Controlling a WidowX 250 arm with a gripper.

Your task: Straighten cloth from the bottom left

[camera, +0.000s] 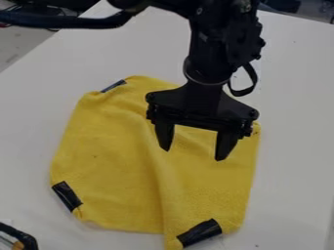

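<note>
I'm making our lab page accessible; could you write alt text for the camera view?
A black two-finger robot end effector hangs open over a rumpled yellow cloth on a smooth white table. A fold runs down the cloth to its bottom edge; dark rectangular strips sit at its upper left, lower left and lower right.

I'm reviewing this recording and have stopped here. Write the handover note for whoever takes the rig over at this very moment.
Hand: open, holding nothing, over the upper right part of the cloth.
Cloth: yellow, lying on the white table, with one dark patch at its bottom left, another at its bottom right and a third near its top left.
Done: most of the cloth lies spread out.
Left: a long fold runs from the middle to the bottom edge, so it isn't straight. Working from the bottom left patch would probably be the next step.
</note>
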